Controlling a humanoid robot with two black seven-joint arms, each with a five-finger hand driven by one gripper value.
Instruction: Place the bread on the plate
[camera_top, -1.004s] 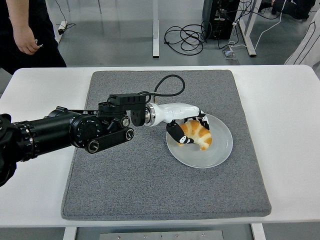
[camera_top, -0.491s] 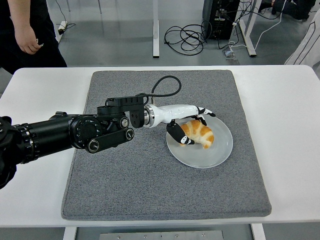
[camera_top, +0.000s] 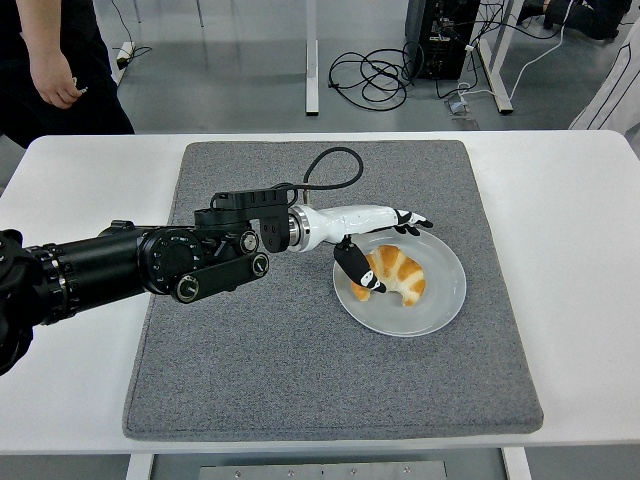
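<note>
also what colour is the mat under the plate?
Grey, a plain felt-like mat on the white table; only the head view shows it.

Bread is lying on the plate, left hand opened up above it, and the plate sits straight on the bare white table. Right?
Not quite. The head view shows the plate sitting on the grey mat that covers the white table, not on the bare top. The rest holds: the bread lies on the plate and the left hand is open above it.

Matt grey cloth mat (camera_top: 300, 380), glossy plate (camera_top: 440, 305).
</note>
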